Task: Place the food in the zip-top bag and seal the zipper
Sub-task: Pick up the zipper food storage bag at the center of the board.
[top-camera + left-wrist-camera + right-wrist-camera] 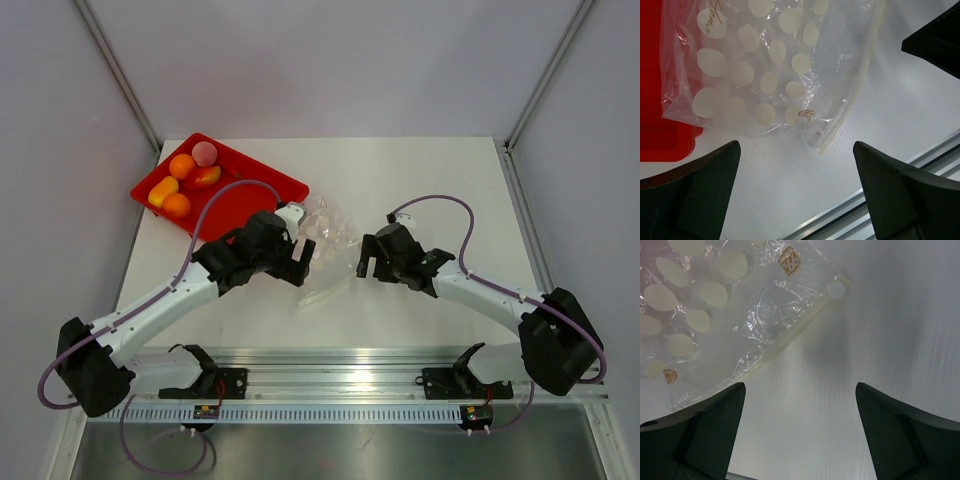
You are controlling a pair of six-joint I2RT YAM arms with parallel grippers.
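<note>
The food lies in a red tray at the back left: two orange balls, a pale pink ball and oval pieces. The clear zip-top bag with pale dots lies flat on the table between the arms; it also shows in the left wrist view and the right wrist view. Its zipper strip runs along the near edge. My left gripper is open over the bag's left near corner. My right gripper is open at the bag's right side. Both are empty.
The red tray's corner lies under the bag's left edge. An aluminium rail runs along the table's near edge. Grey walls stand at the back and sides.
</note>
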